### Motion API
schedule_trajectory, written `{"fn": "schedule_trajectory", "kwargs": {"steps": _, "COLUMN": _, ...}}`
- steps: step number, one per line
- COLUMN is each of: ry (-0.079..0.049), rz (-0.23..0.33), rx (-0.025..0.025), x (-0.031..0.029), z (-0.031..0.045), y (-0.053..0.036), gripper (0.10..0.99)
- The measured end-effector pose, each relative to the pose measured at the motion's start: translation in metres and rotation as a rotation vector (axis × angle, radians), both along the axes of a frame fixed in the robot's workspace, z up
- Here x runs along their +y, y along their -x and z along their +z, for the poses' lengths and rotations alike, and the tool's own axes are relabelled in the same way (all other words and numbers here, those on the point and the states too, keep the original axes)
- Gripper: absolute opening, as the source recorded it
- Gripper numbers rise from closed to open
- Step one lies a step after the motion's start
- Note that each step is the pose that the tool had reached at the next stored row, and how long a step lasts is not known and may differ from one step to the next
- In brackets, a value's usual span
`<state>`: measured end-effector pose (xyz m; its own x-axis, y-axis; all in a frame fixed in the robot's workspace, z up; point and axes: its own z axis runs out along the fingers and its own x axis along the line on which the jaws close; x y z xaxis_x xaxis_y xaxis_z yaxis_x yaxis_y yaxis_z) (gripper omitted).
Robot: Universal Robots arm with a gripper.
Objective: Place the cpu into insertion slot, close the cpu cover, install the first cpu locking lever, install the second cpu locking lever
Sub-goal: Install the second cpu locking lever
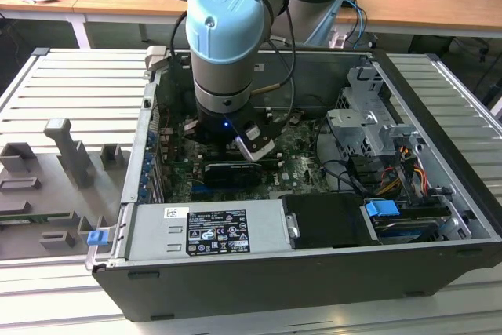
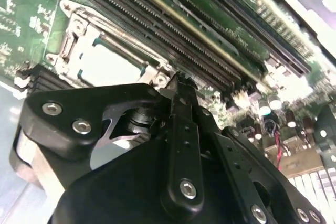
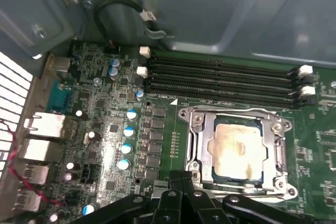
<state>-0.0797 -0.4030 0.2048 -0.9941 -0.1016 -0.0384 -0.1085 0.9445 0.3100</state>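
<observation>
In the first wrist view the cpu (image 3: 236,148), a dull silver-tan square, lies in the insertion slot (image 3: 237,183) on the green board. The cpu cover (image 3: 202,145), a silvery frame with a square window, lies flat around the chip. Thin metal lever rods (image 3: 231,110) run along the socket's edges; whether they are latched I cannot tell. My gripper (image 3: 181,179) is shut with nothing between its fingers, its tips just beside the socket's edge. The second wrist view has the gripper (image 2: 178,81) right next to the cpu cover (image 2: 79,40). In the exterior view the arm's wrist (image 1: 223,76) reaches down into the open case.
Long black memory slots (image 3: 220,77) run beside the socket. Capacitors (image 3: 128,129) and rear ports (image 3: 42,129) stand on its other side, and the grey case wall (image 3: 210,14) rises behind. A drive cage (image 1: 369,123) and power supply (image 1: 212,229) crowd the case. Grey fixtures (image 1: 63,170) sit at the exterior view's left.
</observation>
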Motion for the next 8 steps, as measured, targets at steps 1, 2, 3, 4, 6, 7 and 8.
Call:
{"fn": "schedule_trajectory", "kwargs": {"steps": 1, "ry": 0.0, "rz": 0.0, "rx": 0.0, "x": 0.0, "z": 0.0015, "y": 0.0, "gripper": 0.106}}
{"fn": "schedule_trajectory", "kwargs": {"steps": 2, "ry": 0.0, "rz": 0.0, "rx": 0.0, "x": 0.0, "z": 0.0032, "y": 0.0, "gripper": 0.106}}
{"fn": "schedule_trajectory", "kwargs": {"steps": 3, "ry": 0.0, "rz": 0.0, "rx": 0.0001, "x": 0.0, "z": 0.0042, "y": 0.0, "gripper": 0.106}}
{"fn": "schedule_trajectory", "kwargs": {"steps": 4, "ry": 0.0, "rz": 0.0, "rx": 0.0, "x": 0.0001, "z": 0.0047, "y": 0.0, "gripper": 0.106}}
{"fn": "schedule_trajectory", "kwargs": {"steps": 6, "ry": 0.0, "rz": 0.0, "rx": 0.0001, "x": 0.0002, "z": 0.0073, "y": 0.0, "gripper": 0.106}}
{"fn": "schedule_trajectory", "kwargs": {"steps": 7, "ry": 0.0, "rz": 0.0, "rx": 0.0, "x": 0.0002, "z": 0.0086, "y": 0.0, "gripper": 0.106}}
{"fn": "schedule_trajectory", "kwargs": {"steps": 8, "ry": 0.0, "rz": 0.0, "rx": 0.0, "x": 0.0002, "z": 0.0115, "y": 0.0, "gripper": 0.106}}
